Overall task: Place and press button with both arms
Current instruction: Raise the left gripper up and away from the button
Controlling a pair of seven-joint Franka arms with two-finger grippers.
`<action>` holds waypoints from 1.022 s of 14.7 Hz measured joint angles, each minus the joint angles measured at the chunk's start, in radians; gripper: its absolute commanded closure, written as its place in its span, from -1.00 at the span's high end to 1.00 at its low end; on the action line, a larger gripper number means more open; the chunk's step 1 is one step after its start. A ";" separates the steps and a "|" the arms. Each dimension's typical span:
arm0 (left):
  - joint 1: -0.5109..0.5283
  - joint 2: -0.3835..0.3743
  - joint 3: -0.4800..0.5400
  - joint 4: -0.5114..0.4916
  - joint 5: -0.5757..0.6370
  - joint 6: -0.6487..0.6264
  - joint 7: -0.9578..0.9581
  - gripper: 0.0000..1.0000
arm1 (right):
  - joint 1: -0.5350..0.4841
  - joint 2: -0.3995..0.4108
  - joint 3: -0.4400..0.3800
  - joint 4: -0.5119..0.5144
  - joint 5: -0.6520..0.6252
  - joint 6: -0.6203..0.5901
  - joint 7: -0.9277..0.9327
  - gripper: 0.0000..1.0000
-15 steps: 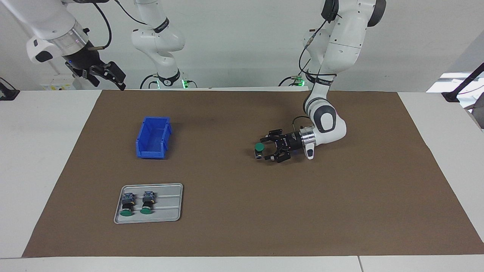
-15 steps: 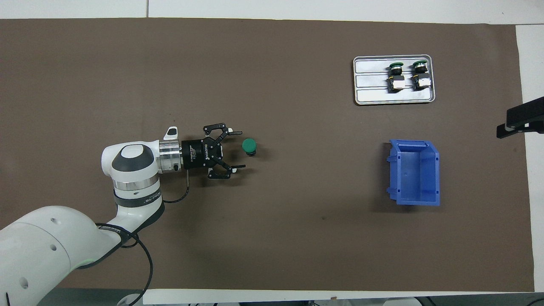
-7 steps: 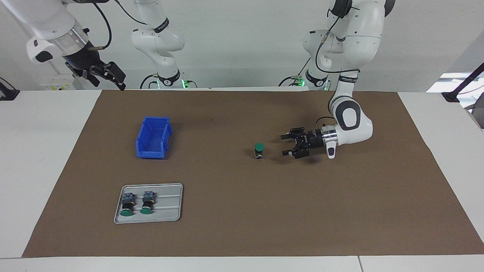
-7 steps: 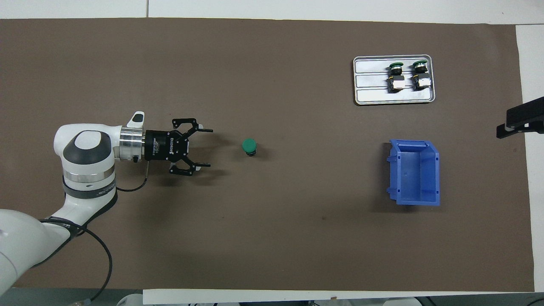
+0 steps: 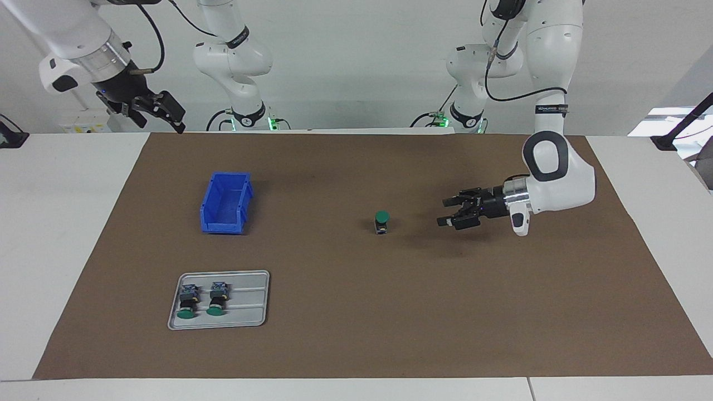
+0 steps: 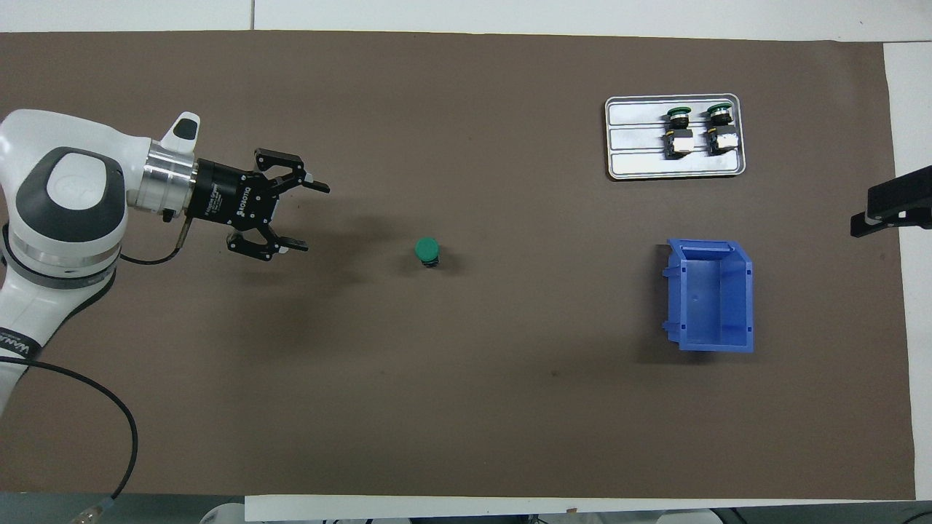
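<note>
One button (image 5: pixel 381 220) (image 6: pixel 427 251) stands upright on the brown mat near the middle of the table, green cap up, with nothing touching it. My left gripper (image 5: pixel 444 212) (image 6: pixel 317 218) hangs open and empty above the mat, well clear of the button toward the left arm's end of the table, its fingers pointing at the button. My right gripper (image 5: pixel 161 118) (image 6: pixel 892 200) waits raised and open over the table's edge at the right arm's end, holding nothing.
A grey metal tray (image 5: pixel 253 278) (image 6: pixel 641 171) holds two more buttons (image 5: pixel 186 302) (image 6: pixel 678 131) lying on their sides. An empty blue bin (image 5: pixel 223 225) (image 6: pixel 746 298) stands nearer to the robots than the tray. The brown mat (image 5: pixel 356 312) covers the table.
My left gripper has drawn back from the button toward the left arm's end of the table and risen, still open. The button stays upright where it was. The right arm has not moved.
</note>
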 measured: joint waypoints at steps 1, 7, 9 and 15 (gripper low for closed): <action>-0.008 -0.011 -0.002 0.028 0.036 -0.005 -0.026 1.00 | 0.000 0.000 0.000 0.000 0.000 0.000 0.000 0.97; -0.098 -0.020 -0.006 0.103 0.179 -0.010 -0.095 1.00 | 0.000 0.000 0.000 0.000 0.000 0.000 0.000 0.97; -0.134 -0.020 -0.008 0.131 0.235 -0.010 -0.133 1.00 | 0.000 0.000 0.000 0.000 0.000 0.000 0.000 0.97; -0.269 -0.021 -0.011 0.221 0.426 -0.008 -0.282 1.00 | 0.002 0.000 0.005 0.000 0.000 0.000 -0.001 0.97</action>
